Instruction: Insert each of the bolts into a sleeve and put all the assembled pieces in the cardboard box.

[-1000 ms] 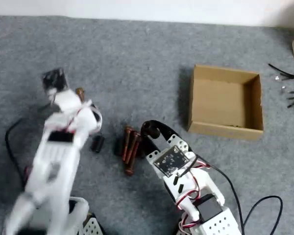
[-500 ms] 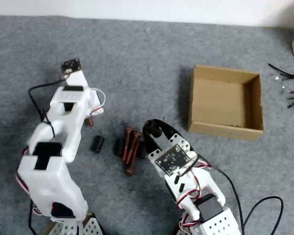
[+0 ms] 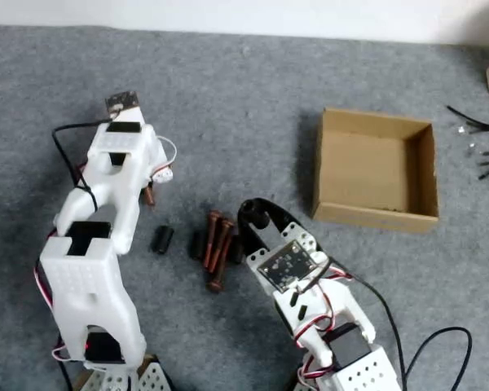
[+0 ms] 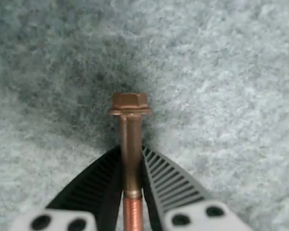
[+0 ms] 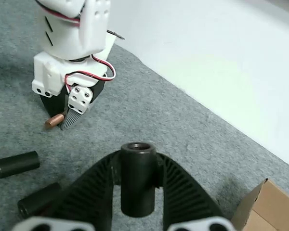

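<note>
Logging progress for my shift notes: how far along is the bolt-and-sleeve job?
Done: nothing yet; the cardboard box holds no assembled piece. In hand: the left gripper is shut on a bolt and the right gripper on a sleeve, not yet joined. Left: the pile of bolts and loose sleeves, all to assemble and box.

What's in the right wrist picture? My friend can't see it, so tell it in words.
A black sleeve is clamped between the right arm's black jaws, hollow end showing. Beyond it the left arm holds a copper bolt close to the grey carpet, where two loose sleeves lie. A corner of the cardboard box shows at the edge.
</note>
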{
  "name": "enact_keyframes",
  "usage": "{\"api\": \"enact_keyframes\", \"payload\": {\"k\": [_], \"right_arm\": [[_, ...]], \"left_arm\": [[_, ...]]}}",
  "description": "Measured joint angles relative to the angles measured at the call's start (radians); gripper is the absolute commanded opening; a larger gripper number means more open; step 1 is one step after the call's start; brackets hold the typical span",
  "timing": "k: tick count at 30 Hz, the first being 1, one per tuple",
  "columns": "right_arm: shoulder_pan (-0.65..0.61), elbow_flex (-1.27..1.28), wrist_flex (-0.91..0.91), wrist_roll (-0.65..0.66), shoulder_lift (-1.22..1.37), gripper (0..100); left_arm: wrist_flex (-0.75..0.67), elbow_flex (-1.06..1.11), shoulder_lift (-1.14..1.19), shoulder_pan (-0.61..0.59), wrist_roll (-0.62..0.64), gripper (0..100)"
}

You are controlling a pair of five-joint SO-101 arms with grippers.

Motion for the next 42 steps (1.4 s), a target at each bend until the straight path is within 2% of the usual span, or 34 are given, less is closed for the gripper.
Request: {"api": "enact_keyframes", "payload": {"k": [2,6,9,12,19,24,29,42], "right_arm": [[0.000,0.000,0.000,0.000,0.000,0.5],[0.000,0.000,0.000,0.000,0.000,0.5],[0.000,0.000,0.000,0.000,0.000,0.5],[0.000,0.000,0.000,0.000,0.000,0.5],[0.000,0.000,0.000,0.000,0.000,0.5],[0.000,0.000,0.000,0.000,0.000,0.5],[0.000,0.000,0.000,0.000,0.000,0.5],[0.017,0.000,-0.011,0.000,0.000,0.5]], "left_arm": [[0.000,0.000,0.000,0.000,0.000,6],[0.005,-0.002,0.000,-0.005,-0.003,29],[0.037,-0.002,-0.002,-0.011,0.017,37],[0.077,-0.025,0.003,-0.025,0.072,35],[0.084,-0.046,0.014,-0.023,0.078,26],[0.083,-0.051,0.014,-0.023,0.080,15],[0.080,-0.074,0.015,-0.057,0.081,0],[0.100,-0.083,0.017,-0.071,0.025,0]]}}
